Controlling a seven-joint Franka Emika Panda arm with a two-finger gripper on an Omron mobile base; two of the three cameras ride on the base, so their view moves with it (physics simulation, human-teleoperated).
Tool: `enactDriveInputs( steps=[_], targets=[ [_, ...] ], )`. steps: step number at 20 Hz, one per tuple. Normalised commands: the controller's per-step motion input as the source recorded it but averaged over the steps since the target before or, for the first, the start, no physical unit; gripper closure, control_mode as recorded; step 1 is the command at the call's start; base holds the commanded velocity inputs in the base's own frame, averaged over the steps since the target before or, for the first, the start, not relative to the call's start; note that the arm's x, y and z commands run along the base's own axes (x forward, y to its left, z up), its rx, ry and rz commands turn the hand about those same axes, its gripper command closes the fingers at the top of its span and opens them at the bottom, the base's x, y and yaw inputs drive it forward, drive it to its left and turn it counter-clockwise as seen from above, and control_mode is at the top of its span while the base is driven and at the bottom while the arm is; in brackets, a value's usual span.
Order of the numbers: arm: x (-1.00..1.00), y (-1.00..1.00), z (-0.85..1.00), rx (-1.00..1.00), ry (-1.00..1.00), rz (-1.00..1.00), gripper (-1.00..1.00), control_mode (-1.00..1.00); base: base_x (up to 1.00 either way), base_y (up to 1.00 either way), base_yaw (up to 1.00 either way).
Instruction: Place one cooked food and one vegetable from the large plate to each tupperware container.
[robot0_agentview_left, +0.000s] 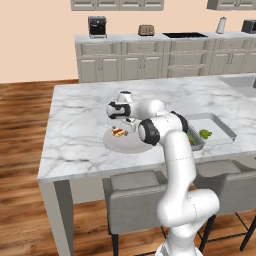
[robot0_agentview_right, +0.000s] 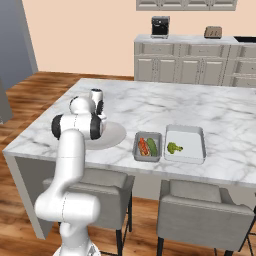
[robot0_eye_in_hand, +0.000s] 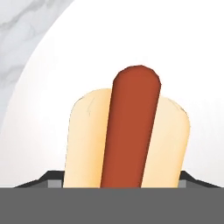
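Note:
A hot dog (robot0_eye_in_hand: 131, 131) in a pale bun lies on the large plate (robot0_eye_in_hand: 39, 113), close in front of the hand. My gripper (robot0_eye_in_hand: 118, 179) is open just above it, and its dark fingertips (robot0_eye_in_hand: 52, 177) are not yet touching the bun. From the left base view, the gripper (robot0_agentview_left: 120, 129) is down over the hot dog (robot0_agentview_left: 119, 132) on the large plate (robot0_agentview_left: 131, 146). One tupperware container (robot0_agentview_right: 137, 151) holds a hot dog (robot0_agentview_right: 143, 146) and a green vegetable (robot0_agentview_right: 152, 146). In the other container (robot0_agentview_right: 185, 131) lies a piece of broccoli (robot0_agentview_right: 174, 147).
The plate and both trays sit near the front edge of a marble island (robot0_agentview_left: 85, 115). Two grey stools (robot0_agentview_right: 200, 215) stand under that edge. A sink (robot0_agentview_left: 240, 82) is set into the island's far right. Cabinets with a coffee machine (robot0_agentview_left: 97, 26) and toaster (robot0_agentview_left: 146, 30) line the back wall.

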Motion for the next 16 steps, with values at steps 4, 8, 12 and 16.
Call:
enactDriveInputs(
  steps=[4, 8, 12, 16],
  targets=[
    [-0.01, 0.06, 0.00, 0.00, 0.01, 0.00, 1.00, -1.00, 0.00, 0.00, 0.00],
    [-0.50, -0.13, 0.22, -0.04, 0.00, 0.00, 1.00, -1.00, 0.00, 0.00, 0.00],
    [-1.00, -0.53, 0.37, 0.00, -0.22, 0.11, 1.00, -1.00, 0.00, 0.00, 0.00],
    [-1.00, -0.94, 0.46, 0.00, -0.24, 0.18, 1.00, -1.00, 0.00, 0.00, 0.00]
  ],
)
